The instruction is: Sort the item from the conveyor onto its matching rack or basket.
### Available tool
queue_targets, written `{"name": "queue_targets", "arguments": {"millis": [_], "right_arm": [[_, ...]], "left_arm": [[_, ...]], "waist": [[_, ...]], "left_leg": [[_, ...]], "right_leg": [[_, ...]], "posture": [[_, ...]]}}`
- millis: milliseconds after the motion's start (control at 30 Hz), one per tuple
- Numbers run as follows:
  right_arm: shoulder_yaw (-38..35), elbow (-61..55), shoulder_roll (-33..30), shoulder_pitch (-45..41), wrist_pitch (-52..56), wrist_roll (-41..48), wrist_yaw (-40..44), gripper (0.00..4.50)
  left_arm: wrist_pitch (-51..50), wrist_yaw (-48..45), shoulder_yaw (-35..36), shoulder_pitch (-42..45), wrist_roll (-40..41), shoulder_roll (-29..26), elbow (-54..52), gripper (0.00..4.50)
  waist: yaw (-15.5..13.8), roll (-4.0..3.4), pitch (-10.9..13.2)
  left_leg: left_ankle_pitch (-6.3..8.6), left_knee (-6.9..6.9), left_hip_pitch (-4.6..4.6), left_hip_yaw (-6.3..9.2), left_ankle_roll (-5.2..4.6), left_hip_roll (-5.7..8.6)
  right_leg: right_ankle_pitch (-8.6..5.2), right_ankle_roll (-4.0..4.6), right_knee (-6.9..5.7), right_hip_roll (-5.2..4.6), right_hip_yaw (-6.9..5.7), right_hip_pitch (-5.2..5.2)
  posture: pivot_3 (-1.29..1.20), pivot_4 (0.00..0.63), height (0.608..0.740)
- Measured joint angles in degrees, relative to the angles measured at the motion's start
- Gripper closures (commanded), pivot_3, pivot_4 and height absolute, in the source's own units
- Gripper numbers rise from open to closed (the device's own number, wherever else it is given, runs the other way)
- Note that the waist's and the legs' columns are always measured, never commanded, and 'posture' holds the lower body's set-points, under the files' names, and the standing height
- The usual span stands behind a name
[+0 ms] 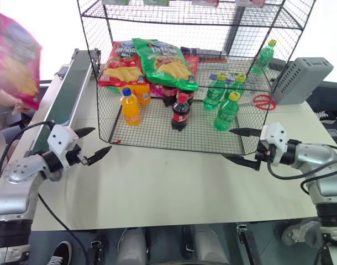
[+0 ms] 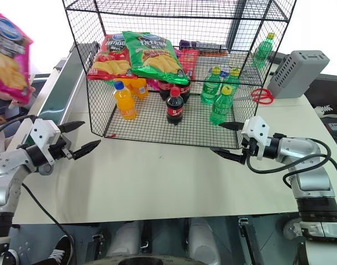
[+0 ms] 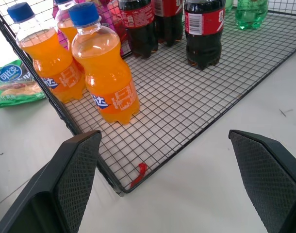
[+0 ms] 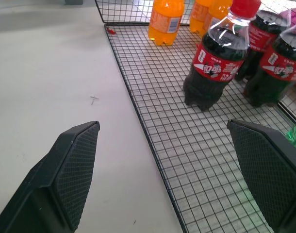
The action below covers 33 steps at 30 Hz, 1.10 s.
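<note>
Presently, nothing is sorted. Item: magenta-pink chip bag, held aloft at ten o'clock by what appears to be a person's hand, partly cropped; not yet laid on the conveyor, whose belt is seen bare at ten o'clock. Rack, at twelve o'clock: red and green chip bags stocked above, orange, cola and green bottles below. Left gripper, jaws spread wide, nothing held. Right gripper, jaws likewise apart, empty. Outstanding: delivery, pickup, placement among the chip bags.

Bright even light; background behind rack blown out white; pink bag left of rack motion-blurred; shadows soft
</note>
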State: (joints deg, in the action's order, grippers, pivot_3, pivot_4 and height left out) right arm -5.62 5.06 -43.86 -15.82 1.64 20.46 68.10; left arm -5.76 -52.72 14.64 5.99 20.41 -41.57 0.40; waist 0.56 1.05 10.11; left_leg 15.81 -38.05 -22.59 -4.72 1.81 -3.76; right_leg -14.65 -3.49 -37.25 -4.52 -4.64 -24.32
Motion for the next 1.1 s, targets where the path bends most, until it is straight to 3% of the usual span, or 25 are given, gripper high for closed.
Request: {"name": "queue_targets", "arguments": {"millis": [1100], "right_arm": [[1.8, 4.3, 0.2, -3.3, -3.2, -1.8, 1.9, 0.11]], "left_arm": [[-1.4, 2.1, 1.8, -4.5, -0.4, -1.1, -3.1, 0.0]], "waist": [[0.1, 0.0, 0.0]], "left_leg": [[0.0, 0.0, 0.02, -0.01, 0.0, -0.02]], "right_leg": [[0.0, 0.0, -0.01, 0.0, 0.0, 0.0]], "posture": [[0.0, 0.15, 0.74]]}}
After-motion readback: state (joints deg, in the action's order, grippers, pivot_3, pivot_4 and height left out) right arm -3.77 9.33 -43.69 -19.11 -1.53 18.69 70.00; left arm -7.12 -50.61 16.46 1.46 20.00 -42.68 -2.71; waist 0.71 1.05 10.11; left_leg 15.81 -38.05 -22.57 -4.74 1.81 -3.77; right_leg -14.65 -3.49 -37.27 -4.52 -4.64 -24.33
